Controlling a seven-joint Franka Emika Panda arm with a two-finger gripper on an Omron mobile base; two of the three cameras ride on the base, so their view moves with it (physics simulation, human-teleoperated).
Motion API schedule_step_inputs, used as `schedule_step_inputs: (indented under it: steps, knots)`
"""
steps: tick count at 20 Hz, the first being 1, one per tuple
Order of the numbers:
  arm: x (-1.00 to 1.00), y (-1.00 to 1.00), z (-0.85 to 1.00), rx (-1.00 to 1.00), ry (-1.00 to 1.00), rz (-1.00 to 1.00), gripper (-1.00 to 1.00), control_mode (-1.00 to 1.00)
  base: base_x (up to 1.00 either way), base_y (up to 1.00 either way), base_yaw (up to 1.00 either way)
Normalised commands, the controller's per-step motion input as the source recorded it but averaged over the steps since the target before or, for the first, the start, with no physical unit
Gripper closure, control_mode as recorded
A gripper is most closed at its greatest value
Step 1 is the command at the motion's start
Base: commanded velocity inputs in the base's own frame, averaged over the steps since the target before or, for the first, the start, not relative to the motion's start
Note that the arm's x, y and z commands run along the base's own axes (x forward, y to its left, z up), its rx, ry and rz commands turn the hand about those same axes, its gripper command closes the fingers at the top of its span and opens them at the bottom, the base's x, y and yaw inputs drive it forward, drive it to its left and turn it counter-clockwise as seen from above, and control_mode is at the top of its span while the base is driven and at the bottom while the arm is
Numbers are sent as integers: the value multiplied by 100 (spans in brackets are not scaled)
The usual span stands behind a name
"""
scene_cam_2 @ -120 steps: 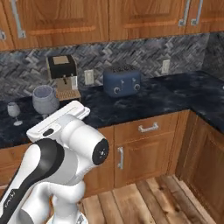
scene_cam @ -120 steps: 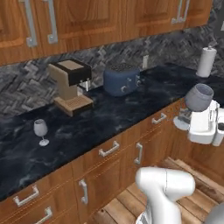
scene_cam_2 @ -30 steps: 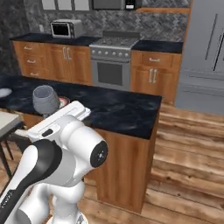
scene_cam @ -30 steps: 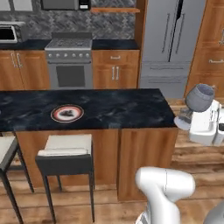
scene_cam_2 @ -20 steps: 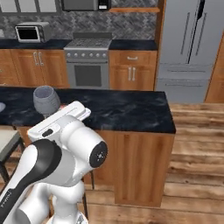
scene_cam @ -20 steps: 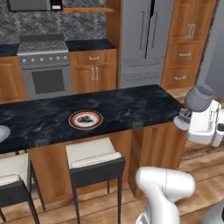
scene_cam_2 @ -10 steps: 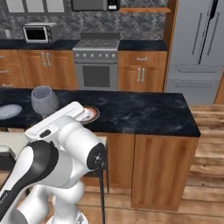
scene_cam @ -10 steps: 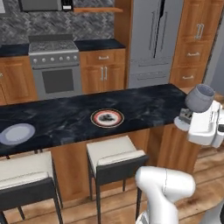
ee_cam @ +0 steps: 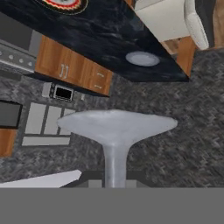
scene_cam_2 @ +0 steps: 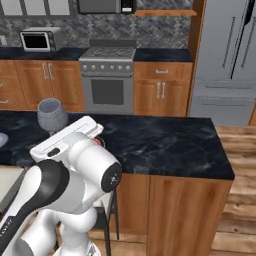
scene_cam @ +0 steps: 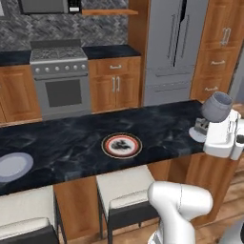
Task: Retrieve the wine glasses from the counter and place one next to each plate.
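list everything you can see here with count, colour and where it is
wine glass: one, clear grey, held above the island's right end
red-rimmed plate: one, white with dark centre, mid island
plain plate: one, pale bluish-white, island's left end
island: one, black top on wood
stools: two, cream seats, under the island
stove: one, steel, back wall
microwave: one, silver, back counter
fridge: one, grey, right of the stove
gripper: one, dark fingers shut on the wine glass stem
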Motion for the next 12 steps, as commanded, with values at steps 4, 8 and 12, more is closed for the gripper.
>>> schedule_step_inputs:
  steps: [4,8,12]
  knots:
    - [0,0,0,0,0,0,100,100,82,-14,24]
    - [0,0,0,0,0,0,100,100,35,-32,35]
    - [0,0,0,0,0,0,100,100,46,-16,32]
